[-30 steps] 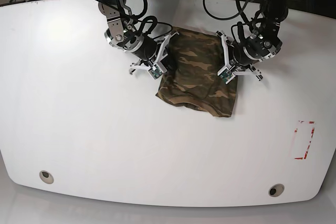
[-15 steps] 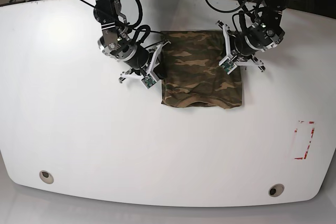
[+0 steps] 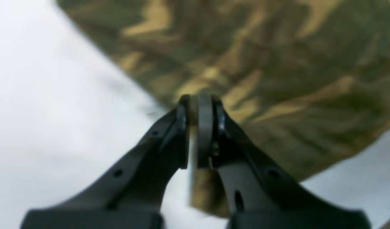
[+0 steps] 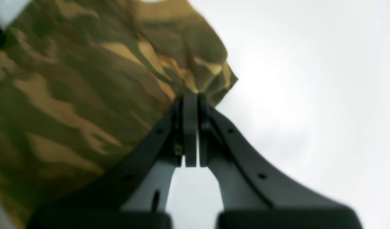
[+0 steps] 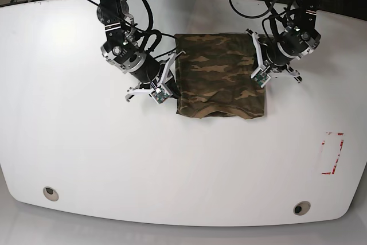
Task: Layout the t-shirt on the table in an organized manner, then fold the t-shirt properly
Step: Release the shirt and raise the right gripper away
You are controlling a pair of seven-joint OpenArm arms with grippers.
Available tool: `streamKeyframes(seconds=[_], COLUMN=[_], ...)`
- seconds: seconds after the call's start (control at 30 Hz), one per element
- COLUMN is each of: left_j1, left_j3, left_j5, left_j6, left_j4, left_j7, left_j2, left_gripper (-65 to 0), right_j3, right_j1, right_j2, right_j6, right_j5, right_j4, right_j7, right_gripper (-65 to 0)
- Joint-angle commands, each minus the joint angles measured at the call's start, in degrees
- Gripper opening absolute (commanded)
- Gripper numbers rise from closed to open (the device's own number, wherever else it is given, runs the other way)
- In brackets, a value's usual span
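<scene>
The camouflage t-shirt (image 5: 221, 76) lies as a flat, roughly square fold on the white table (image 5: 86, 142), near the back middle. My left gripper (image 5: 256, 51) is at its right edge, shut above the t-shirt (image 3: 277, 63), with nothing between the black fingers (image 3: 205, 127). My right gripper (image 5: 175, 64) is at the left edge, shut and empty above the t-shirt (image 4: 86, 95). The left gripper (image 3: 199, 101) and right gripper (image 4: 190, 95) both are raised over the tabletop.
A red-marked rectangle (image 5: 332, 153) is at the table's right. Grommet holes sit near the front left (image 5: 50, 192) and front right (image 5: 301, 207). Black cables (image 5: 246, 1) trail behind the arms at the back edge.
The skewed, rumpled t-shirt has been drawn out into a squarer, flatter shape and shifted toward the back. Both arms moved apart and up, with their grippers empty.
</scene>
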State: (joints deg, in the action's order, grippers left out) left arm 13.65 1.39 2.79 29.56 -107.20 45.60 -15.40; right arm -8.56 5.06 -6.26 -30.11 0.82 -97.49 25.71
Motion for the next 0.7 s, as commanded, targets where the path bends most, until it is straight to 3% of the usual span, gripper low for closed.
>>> streamKeyframes(seconds=[0.0,0.1,0.33,0.53,0.67], left_j1=[-1.2,-1.8,-2.8,-2.9,-2.9], left_j3=[-1.6,-1.9,-1.8,0.4,5.2], left_j5=[0.2,0.2,0.1,0.0,0.0], left_j6=[-0.2,-0.2,-0.5,-7.5,-13.1], left_j4=[-1.8,-2.0,-2.0,-1.6,-1.4], left_j7=[-1.0,-3.1,-12.1,-21.7,-25.8], left_j2=[-0.1,0.0,2.2,6.6,7.3], left_gripper=[-62.4,-62.4,-62.4,-62.4,-62.4], right_j3=[0.2,0.2,0.4,4.1,4.5], right_j1=[0.5,1.5,3.1,5.6,6.7], right_j2=[-1.1,-1.2,-1.3,-1.2,-1.2], right_j6=[0.9,3.3,5.3,5.4,5.4], right_j5=[-0.6,-0.6,-0.6,-0.6,-0.6], right_j4=[-3.6,-5.0,-6.8,-8.5,-8.6], right_j7=[-1.1,-1.1,-1.1,-1.1,-1.1], right_gripper=[-65.0,-65.0,-65.0,-65.0,-65.0])
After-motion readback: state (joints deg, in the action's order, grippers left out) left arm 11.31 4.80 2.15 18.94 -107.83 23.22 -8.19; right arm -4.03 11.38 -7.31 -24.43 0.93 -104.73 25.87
